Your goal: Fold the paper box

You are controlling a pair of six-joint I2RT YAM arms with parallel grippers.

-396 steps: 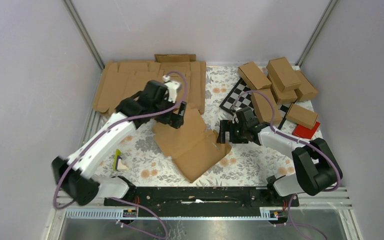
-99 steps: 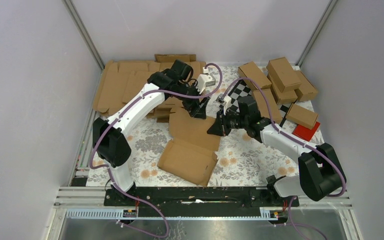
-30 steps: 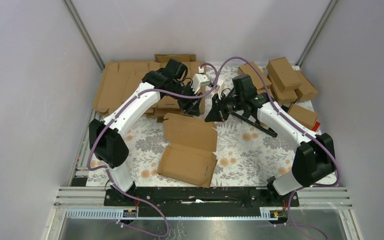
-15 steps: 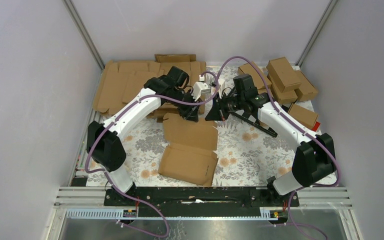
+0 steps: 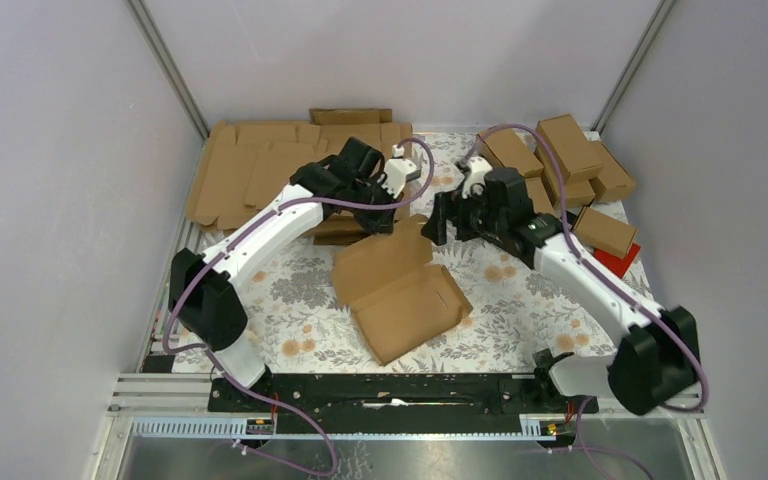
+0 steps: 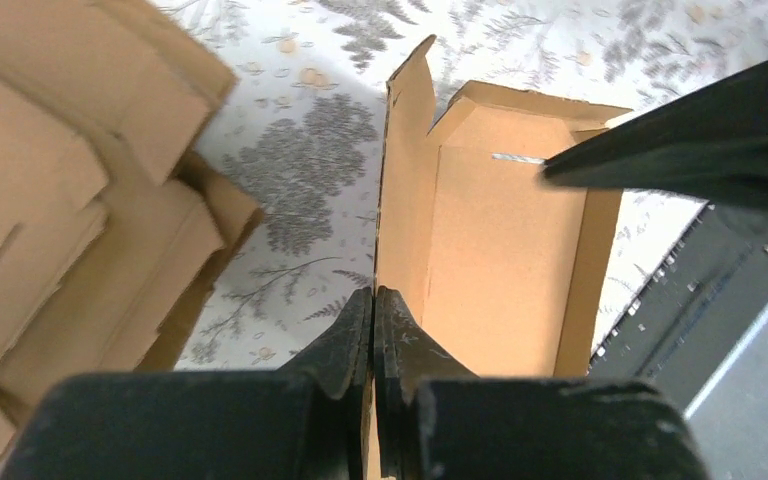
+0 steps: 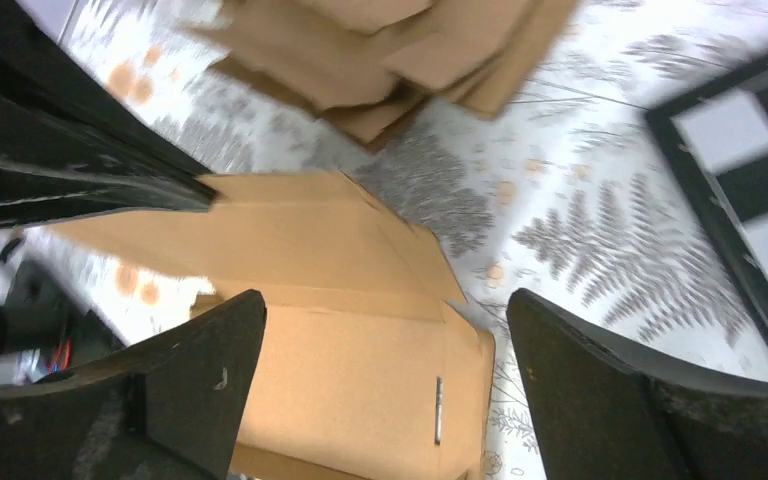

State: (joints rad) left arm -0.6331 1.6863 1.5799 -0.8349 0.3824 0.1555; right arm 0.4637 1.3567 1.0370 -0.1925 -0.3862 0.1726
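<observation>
Now that my left tool (image 6: 372, 300) has clamped shut on a far flap edge of the paper box (image 5: 400, 290), the box has swung askew from where it lay a moment ago. It still sits mid-tabletop (image 5: 290, 300), toward the near edge. My right tool (image 7: 385, 310) has sprung wide open and hangs over the box, gripping nothing.

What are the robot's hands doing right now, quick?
Left gripper: closed, pinching an edge of the paper box.
Right gripper: open, holding nothing.
</observation>
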